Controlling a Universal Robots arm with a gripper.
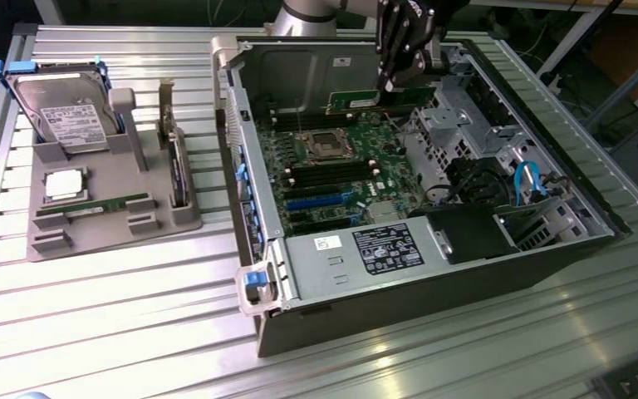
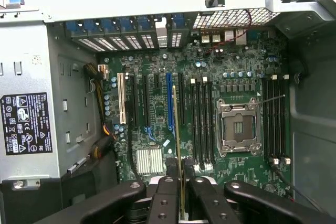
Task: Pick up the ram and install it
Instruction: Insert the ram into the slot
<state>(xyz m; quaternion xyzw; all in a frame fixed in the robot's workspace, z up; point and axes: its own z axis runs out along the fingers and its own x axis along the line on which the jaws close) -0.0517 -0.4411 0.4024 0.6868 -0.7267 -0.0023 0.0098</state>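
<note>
My gripper [image 1: 391, 86] hangs above the open computer case, shut on the ram [image 1: 355, 101], a long green stick held level above the motherboard [image 1: 336, 179]. In the wrist view the ram [image 2: 177, 140] shows edge-on, clamped between my black fingers [image 2: 169, 184], over the board next to the long black memory slots [image 2: 202, 121] and the CPU socket [image 2: 237, 127]. A second, alike stick [image 1: 109, 204] lies on the grey holder [image 1: 97, 237] at the exterior view's left.
The holder also carries a silver hard drive [image 1: 64, 116] and a square silver CPU [image 1: 64, 184]. The case walls [image 1: 236, 125], the power supply [image 1: 380, 249] and the drive cage with a blue cable [image 1: 527, 179] ring the motherboard. A ribbed metal table [image 1: 109, 316] lies beneath everything.
</note>
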